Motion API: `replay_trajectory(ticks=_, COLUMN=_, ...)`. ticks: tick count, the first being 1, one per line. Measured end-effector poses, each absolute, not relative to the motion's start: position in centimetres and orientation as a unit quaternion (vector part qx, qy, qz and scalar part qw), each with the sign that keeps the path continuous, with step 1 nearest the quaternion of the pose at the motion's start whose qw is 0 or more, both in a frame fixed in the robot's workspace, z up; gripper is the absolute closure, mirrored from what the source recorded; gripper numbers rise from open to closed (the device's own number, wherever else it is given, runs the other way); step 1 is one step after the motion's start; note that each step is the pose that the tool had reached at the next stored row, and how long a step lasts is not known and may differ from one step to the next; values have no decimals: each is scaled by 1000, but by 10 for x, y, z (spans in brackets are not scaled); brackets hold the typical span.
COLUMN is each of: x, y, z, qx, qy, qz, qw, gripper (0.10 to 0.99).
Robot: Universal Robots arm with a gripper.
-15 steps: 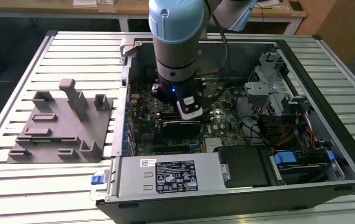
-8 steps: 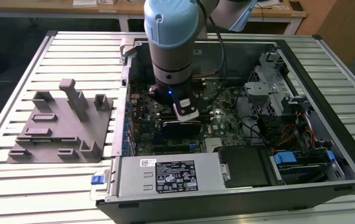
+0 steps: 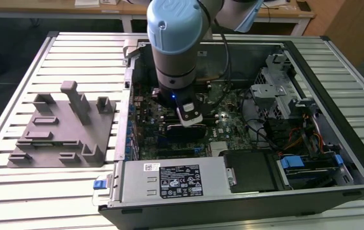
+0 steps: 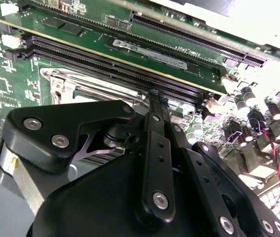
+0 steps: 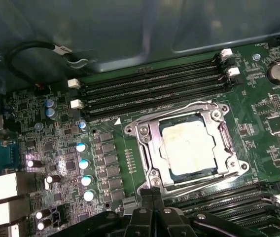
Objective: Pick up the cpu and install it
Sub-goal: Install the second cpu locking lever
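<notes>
Chip's in: the cpu (image 5: 187,147) sits inside the socket frame (image 5: 145,136) on the motherboard (image 5: 105,148). The gripper (image 5: 151,193) hovers beside it, fingers pinched together, holding nothing. Frame probably needs latching.

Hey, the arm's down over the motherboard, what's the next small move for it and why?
Probably raise the hand slightly, straight up. The small square chip with the silvery-white metal top already lies inside the metal socket frame, and the hand looks shut on nothing beside it.
</notes>
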State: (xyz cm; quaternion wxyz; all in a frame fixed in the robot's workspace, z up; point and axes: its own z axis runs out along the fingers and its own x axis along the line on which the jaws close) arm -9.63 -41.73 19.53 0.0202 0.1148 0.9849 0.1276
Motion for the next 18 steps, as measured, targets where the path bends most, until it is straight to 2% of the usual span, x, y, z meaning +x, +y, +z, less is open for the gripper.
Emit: replay_trajectory(ticks=18, x=-100, y=-416, z=189, qx=114, qy=985, qz=130, qw=20, gripper=980)
